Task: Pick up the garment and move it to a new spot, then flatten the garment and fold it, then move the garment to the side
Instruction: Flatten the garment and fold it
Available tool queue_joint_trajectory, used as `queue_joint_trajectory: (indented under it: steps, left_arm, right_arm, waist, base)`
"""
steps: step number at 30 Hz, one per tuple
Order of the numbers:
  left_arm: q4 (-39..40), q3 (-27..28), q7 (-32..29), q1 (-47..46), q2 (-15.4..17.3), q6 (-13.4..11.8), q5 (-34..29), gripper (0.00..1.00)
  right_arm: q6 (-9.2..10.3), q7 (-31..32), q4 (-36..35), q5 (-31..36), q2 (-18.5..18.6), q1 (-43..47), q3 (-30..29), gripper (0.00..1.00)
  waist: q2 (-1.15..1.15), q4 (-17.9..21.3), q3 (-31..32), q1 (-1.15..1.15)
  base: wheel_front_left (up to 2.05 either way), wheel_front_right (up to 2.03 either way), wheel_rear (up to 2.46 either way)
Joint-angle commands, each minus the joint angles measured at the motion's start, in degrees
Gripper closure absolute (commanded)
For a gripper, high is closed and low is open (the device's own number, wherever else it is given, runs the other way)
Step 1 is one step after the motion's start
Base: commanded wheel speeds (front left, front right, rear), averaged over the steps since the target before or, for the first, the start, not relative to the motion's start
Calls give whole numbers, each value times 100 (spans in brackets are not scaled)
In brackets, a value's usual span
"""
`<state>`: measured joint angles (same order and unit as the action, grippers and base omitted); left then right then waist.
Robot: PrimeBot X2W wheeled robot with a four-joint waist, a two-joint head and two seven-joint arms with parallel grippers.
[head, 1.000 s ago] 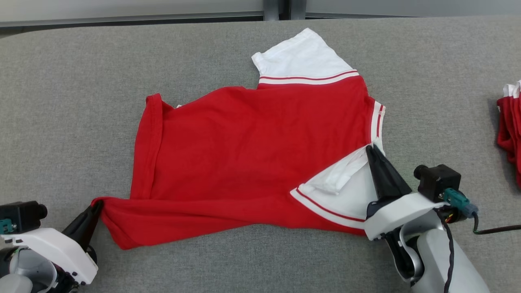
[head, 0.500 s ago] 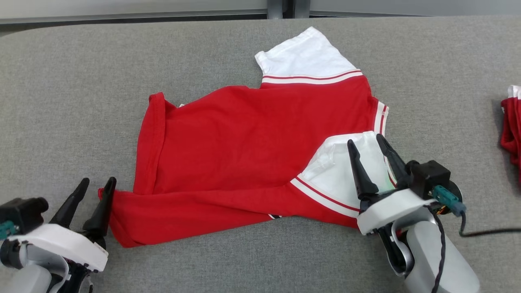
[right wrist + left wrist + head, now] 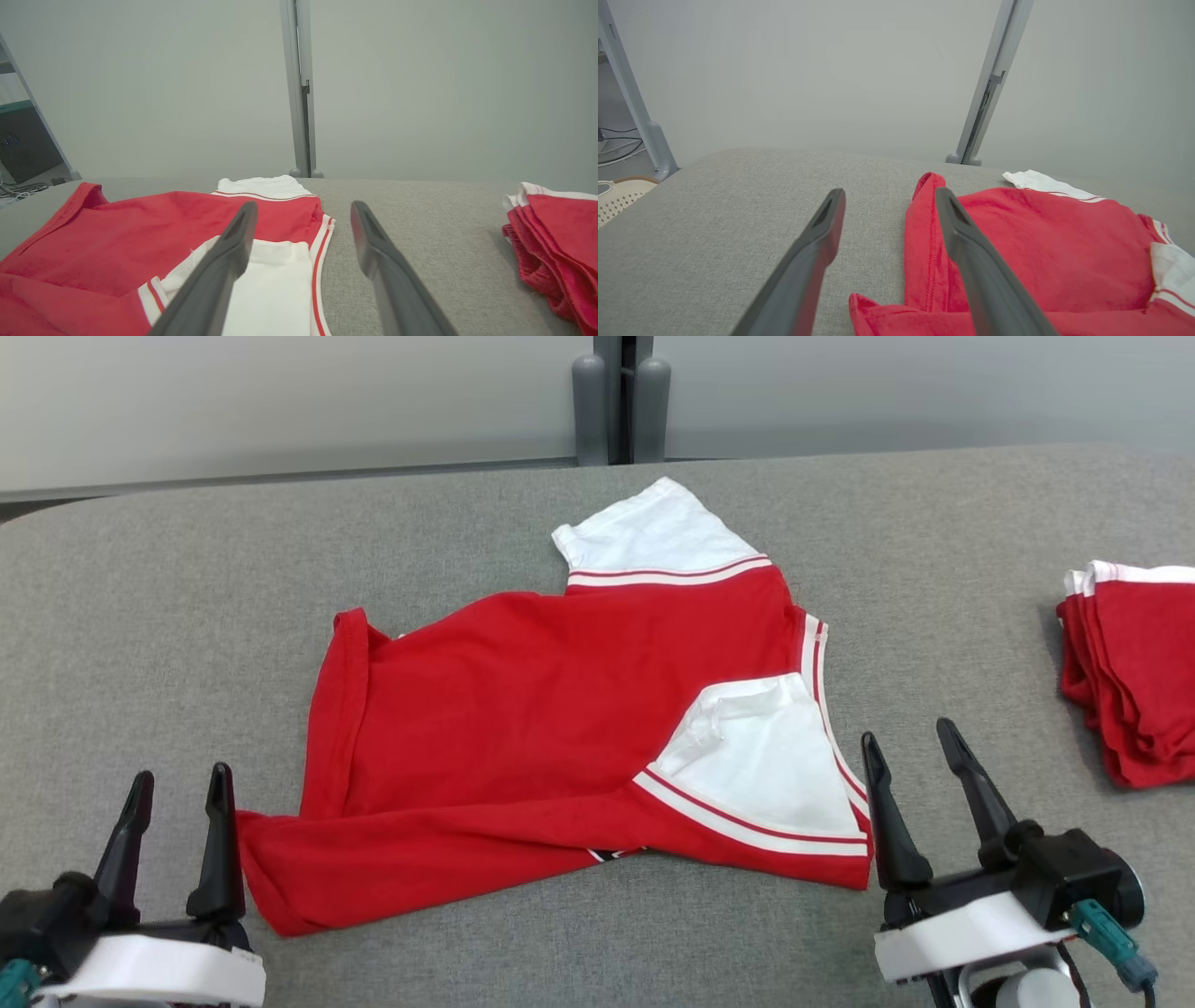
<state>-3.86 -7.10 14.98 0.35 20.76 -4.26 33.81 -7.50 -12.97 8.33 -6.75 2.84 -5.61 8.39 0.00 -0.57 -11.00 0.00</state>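
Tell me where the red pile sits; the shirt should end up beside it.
In the head view the pile lies near the table's right side, apart from the shirt, right of the right gripper.

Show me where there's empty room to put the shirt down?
The table is bare left of the red shirt, and between the shirt and the folded red pile. The right edge is crowded by that pile.

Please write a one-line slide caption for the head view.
Left gripper and right gripper open beside a red shirt on the table; red pile at right.
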Motion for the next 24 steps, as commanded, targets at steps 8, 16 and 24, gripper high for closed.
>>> queue_joint_trajectory:
  steps: [8,16,24]
  left_arm:
    - [120,34,22,939,-330,-113,-717,0]
    - [-47,-10,23,1053,-376,-60,-795,0]
    - [-193,7,22,957,-361,22,-732,0]
  right_arm:
    - [2,404,-670,-18,13,1080,-109,0]
    - [2,548,-935,-71,14,1354,-185,0]
    - [2,596,-991,-96,13,1330,-186,0]
  waist:
    - [0,197,556,0]
    - [0,217,585,0]
    - [0,235,558,0]
  base:
    - [0,0,0]
    - [0,0,0]
    - [0,0,0]
